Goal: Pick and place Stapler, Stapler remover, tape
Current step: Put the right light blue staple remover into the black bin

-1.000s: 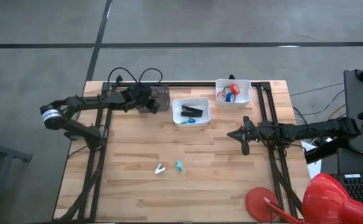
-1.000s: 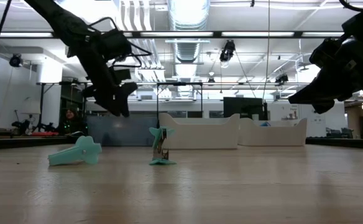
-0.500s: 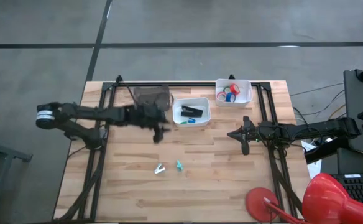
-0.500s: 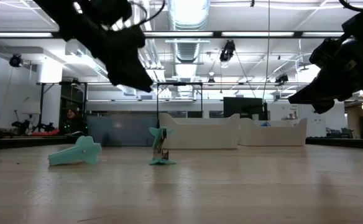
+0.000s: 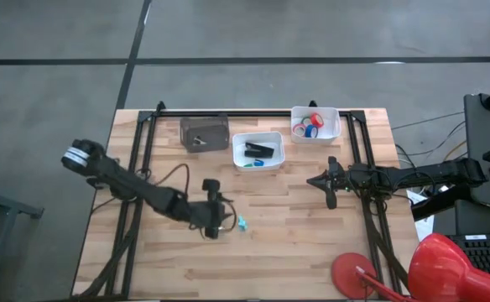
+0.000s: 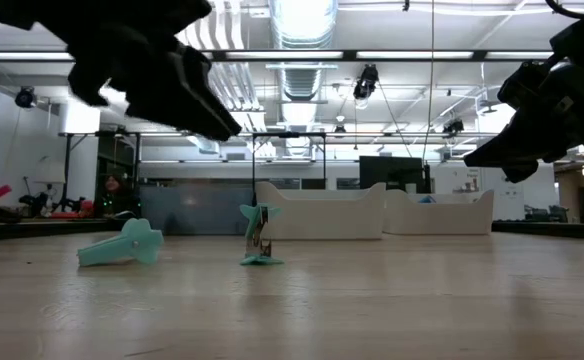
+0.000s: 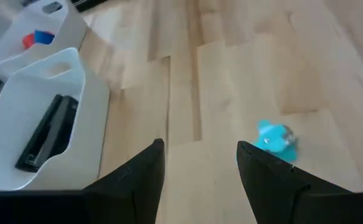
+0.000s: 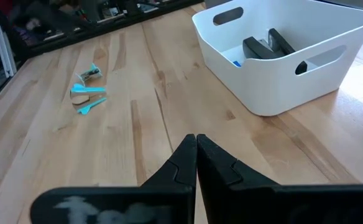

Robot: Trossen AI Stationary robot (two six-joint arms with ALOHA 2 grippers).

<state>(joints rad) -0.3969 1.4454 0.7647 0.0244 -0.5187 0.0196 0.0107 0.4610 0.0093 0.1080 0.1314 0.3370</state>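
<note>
Two teal staple removers (image 6: 122,245) (image 6: 260,237) rest on the table near its middle; one is a teal spot (image 5: 242,222) in the high view and lies beside my left fingers (image 7: 276,138). My left gripper (image 5: 214,225) (image 7: 200,152) hangs open above the table next to them, touching nothing; the second remover is mostly hidden beneath it. The black stapler (image 5: 260,149) (image 7: 48,134) lies in a white bin. Coloured tape rolls (image 5: 310,127) sit in a second white bin. My right gripper (image 5: 330,198) (image 8: 196,143) is shut and hovers at the table's right.
The white stapler bin (image 5: 272,137) and the white tape bin (image 5: 335,117) stand along the far edge, with a dark grey bin (image 5: 205,132) to their left. Black frame rails run down both sides. A red lamp (image 5: 434,268) sits off the near right corner.
My left arm has swung from over the dark grey bin at the far edge toward the near edge and somewhat right, ending above the two staple removers. The removers and the right arm have stayed where they were.
</note>
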